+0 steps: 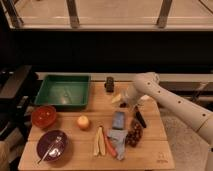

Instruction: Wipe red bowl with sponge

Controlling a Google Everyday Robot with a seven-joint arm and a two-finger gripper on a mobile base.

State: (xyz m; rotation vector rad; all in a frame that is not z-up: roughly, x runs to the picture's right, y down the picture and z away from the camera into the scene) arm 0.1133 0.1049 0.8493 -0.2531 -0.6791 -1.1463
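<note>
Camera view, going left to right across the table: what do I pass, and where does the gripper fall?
Red bowl → round orange fruit → pale yellow strips → gripper, low over the wooden table, right of centre.

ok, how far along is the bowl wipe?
Done: nothing visible. The red bowl sits far left, untouched. In hand: the gripper is low at centre-right. Left: grasp, carry to the bowl, wipe.
</note>
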